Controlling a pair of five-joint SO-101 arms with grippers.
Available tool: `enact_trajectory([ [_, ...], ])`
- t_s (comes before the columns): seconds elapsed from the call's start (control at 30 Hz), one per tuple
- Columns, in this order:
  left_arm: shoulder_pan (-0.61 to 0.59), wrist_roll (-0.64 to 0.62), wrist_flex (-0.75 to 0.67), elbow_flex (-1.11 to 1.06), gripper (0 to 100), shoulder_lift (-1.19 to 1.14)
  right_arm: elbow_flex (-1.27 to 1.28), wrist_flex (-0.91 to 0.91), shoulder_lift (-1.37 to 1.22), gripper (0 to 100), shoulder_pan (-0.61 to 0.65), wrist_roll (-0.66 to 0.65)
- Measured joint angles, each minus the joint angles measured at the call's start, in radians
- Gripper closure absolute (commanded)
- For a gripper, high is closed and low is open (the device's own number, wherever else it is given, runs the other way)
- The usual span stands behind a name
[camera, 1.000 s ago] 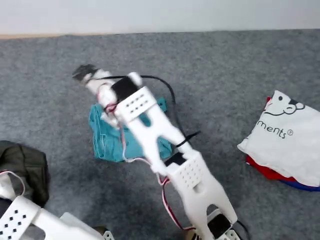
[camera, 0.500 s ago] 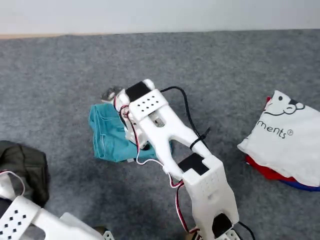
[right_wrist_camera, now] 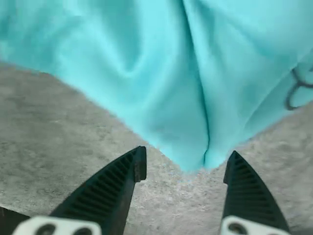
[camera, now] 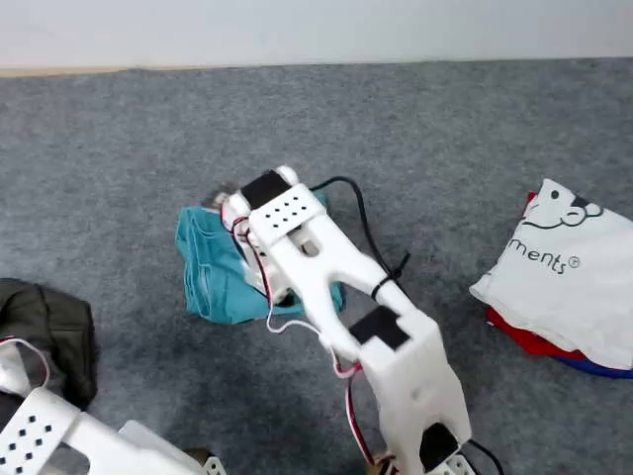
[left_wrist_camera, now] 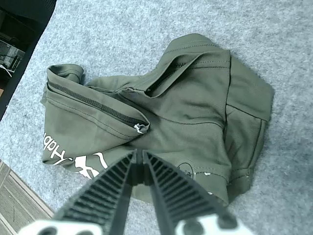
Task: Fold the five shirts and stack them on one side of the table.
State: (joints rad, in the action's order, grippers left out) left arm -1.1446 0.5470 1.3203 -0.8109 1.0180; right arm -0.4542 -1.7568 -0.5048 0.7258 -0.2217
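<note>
Nearest us, at about 8 o'clock on the table point(camera: 445, 129), the olive shirt point(camera: 54, 332) lies bundled. Our left gripper point(left_wrist_camera: 139, 155) hovers over it with its fingers pressed together. Farther in, near the centre, the teal shirt point(camera: 210, 272) lies crumpled. Our right gripper point(right_wrist_camera: 187, 157) hangs just above its edge, fingers spread wide. At 3 o'clock a white shirt point(camera: 569, 272) tops a stack over a red shirt point(camera: 524, 338) and a blue shirt point(camera: 601, 367).
</note>
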Motion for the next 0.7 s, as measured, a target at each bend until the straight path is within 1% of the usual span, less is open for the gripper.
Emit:
enact_trajectory([
  [0.13,0.000,0.000,0.000,0.000,99,0.000,0.000,0.025,0.068,73.6,0.038,-0.025],
  [0.23,0.000,0.000,0.000,0.000,99,0.000,0.000,0.100,0.061,73.6,0.046,-0.052],
  [0.47,0.000,0.000,0.000,0.000,99,0.000,0.000,0.321,-0.123,73.6,0.115,-0.097],
  [0.6,0.000,0.000,0.000,0.000,99,0.000,-0.003,0.339,-0.164,73.6,0.204,-0.098],
  [0.7,0.000,0.000,0.000,0.000,99,0.000,-0.064,0.304,-0.167,73.6,0.275,-0.098],
])
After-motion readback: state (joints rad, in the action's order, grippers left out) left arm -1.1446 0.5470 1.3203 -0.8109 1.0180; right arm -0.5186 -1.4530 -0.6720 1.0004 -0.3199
